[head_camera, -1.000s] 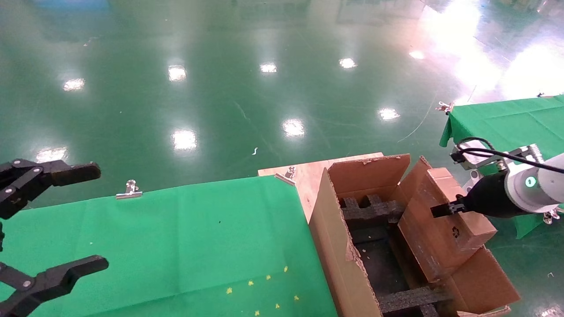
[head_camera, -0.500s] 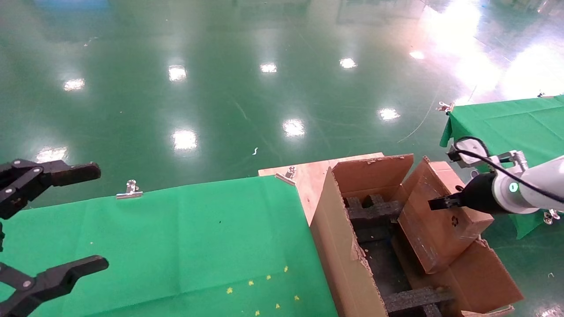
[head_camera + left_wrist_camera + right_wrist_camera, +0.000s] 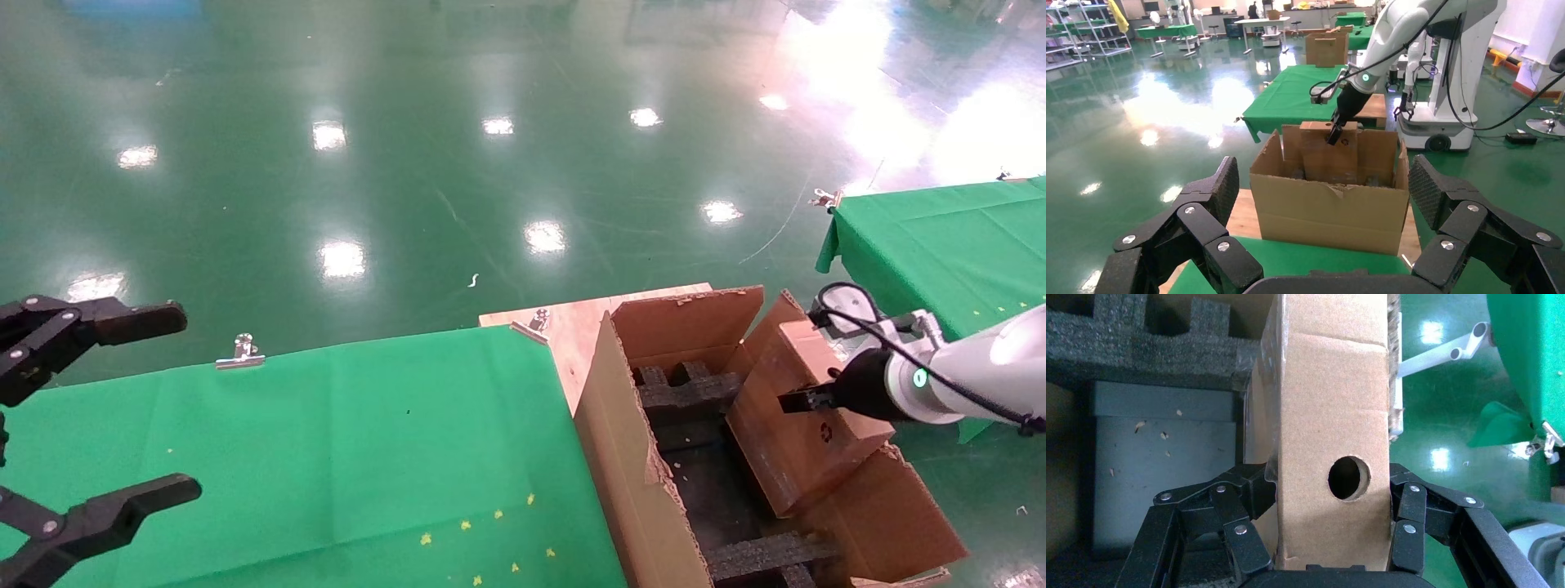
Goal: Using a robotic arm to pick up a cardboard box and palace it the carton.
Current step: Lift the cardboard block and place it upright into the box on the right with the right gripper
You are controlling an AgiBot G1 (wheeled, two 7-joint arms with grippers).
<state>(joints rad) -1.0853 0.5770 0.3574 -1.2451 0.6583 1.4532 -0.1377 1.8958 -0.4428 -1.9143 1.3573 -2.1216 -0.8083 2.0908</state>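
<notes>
**Two grippers, one at work: box partly inside the carton**

Nearest me, the left gripper (image 3: 98, 416) hangs idle over the green table (image 3: 327, 441), its fingers spread wide and holding nothing. Beyond the table edge stands the carton (image 3: 629, 457), flaps torn, black foam inserts (image 3: 695, 392) inside. Farther right, the right gripper (image 3: 1330, 505) on my robotic arm (image 3: 972, 376) is clamped on the cardboard box (image 3: 805, 433), one finger on each side face. I judge pickup done; the box tilts over the carton's right side, lower end inside. Lowering and release remain.
</notes>
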